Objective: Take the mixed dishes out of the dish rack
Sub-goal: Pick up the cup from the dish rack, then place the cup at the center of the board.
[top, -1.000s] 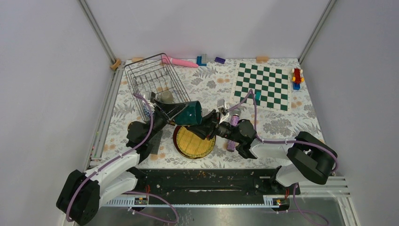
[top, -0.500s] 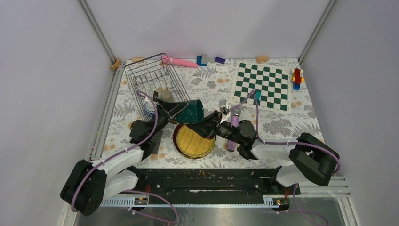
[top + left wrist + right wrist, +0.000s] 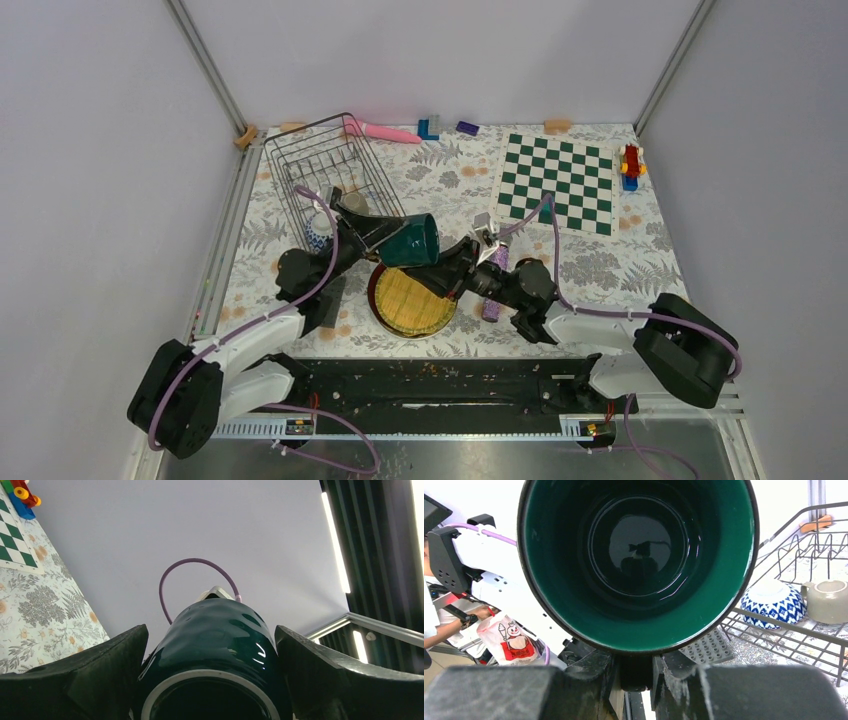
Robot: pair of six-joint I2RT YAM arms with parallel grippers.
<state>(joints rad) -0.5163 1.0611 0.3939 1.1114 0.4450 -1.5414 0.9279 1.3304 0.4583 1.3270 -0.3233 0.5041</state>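
Note:
The dark teal mug (image 3: 412,240) hangs on its side above the table, between the two arms. My left gripper (image 3: 378,235) is open around its body from the base end, a finger against each side in the left wrist view (image 3: 211,630). My right gripper (image 3: 452,262) is shut on the mug's handle, just under the open rim (image 3: 639,555). The dish rack (image 3: 300,160) holds the blue-white bowl (image 3: 774,605) and the small greyish cup (image 3: 829,600). The yellow woven plate (image 3: 412,302) lies on the red-rimmed plate (image 3: 373,295) under the mug. The green floral plate is out of view.
A green chessboard (image 3: 557,183) lies at the back right, with a toy block figure (image 3: 631,163) beside it. A purple glitter cylinder (image 3: 493,285) lies by my right arm. A grey studded mat (image 3: 709,647) lies near the rack. A pink object (image 3: 385,132) and small blocks line the back edge.
The mug has shifted slightly right and up, now held by only the right gripper. Both arms have moved only slightly.

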